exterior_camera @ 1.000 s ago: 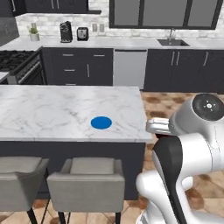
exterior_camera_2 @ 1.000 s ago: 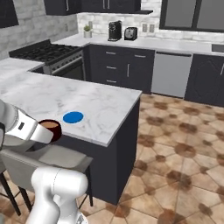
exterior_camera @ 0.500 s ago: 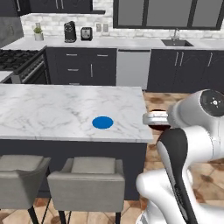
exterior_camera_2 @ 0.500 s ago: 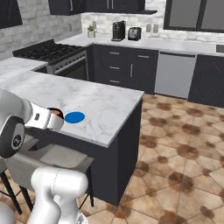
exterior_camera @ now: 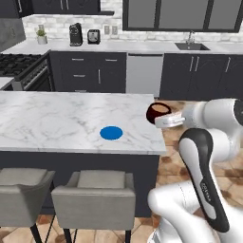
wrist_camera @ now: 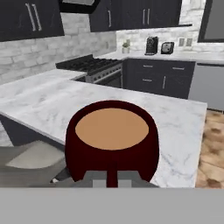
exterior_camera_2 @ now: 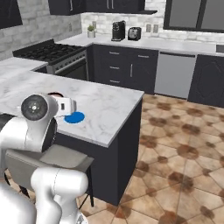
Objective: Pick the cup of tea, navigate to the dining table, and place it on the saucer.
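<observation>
dark-cabinet kitchen, tiled floor, marble island in front of the base. the cup of tea (exterior_camera: 158,113) is in the air at the right end of the dining table (exterior_camera: 52,121), near its far corner, upright, tan liquid level and close to the rim in the hand view (wrist_camera: 112,129). it is carried by the gripper (exterior_camera: 167,120), jaws closed tight on the cup's handle side — the thin handle sits between the finger tips at the bottom of the hand view. the cup is not touching the marble.

the saucer (exterior_camera: 111,133) lies flat on the table near the front edge, bare, to the left of the cup and well apart from it; from the right base view it shows as a blue disc (exterior_camera_2: 74,117) partly behind the arm. two grey stools (exterior_camera: 93,191) stand tucked under the near side.

risks from here, as judgement: the tea is full, so any tilt or jerk while swinging across could slop it; the grip is on a narrow handle, so the cup could rotate in the jaws; coming down off-centre would leave the cup half on the saucer's edge, or nudge the light disc along the marble.

writing: none legible — the coffee maker (exterior_camera: 75,34) and toaster (exterior_camera: 93,36) on the back counter carry no readable brand.
</observation>
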Robot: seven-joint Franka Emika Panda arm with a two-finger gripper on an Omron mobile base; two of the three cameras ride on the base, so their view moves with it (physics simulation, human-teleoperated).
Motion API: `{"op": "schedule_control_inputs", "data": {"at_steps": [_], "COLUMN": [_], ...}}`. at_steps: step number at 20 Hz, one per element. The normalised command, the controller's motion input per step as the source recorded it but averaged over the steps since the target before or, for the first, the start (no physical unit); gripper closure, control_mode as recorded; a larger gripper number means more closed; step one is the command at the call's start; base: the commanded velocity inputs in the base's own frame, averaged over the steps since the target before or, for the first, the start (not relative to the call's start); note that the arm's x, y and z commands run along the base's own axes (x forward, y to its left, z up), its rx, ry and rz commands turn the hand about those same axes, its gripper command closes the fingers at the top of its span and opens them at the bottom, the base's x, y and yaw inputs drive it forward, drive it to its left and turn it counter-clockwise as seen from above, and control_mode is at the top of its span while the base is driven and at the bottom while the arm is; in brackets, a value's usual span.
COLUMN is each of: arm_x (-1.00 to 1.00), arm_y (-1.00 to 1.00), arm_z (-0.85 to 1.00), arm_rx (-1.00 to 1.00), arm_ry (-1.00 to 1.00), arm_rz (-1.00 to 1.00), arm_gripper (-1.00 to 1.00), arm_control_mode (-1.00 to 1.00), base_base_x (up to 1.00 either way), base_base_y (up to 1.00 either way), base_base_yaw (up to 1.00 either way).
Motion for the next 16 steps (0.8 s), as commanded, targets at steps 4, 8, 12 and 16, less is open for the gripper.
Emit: {"op": "schedule_control_inputs", "data": {"at_steps": [4,8,12,16], "arm_x": [0.60,0.57,0.57,0.62], "arm_y": [0.00,0.00,0.01,0.01], "arm_z": [-0.11,-0.23,-0.23,-0.11], "arm_rx": [-0.01,-0.04,-0.07,-0.05], "arm_ry": [-0.17,-0.07,0.00,0.00], "arm_rz": [0.39,0.36,0.22,0.02], "arm_gripper": [1.00,1.00,1.00,1.00], "arm_control_mode": [-1.00,-1.00,-1.00,-1.00], "base_base_x": [0.00,0.00,0.00,0.00], "base_base_y": [0.00,0.00,0.00,0.00], "base_base_yaw": [0.00,0.00,0.00,0.00]}}
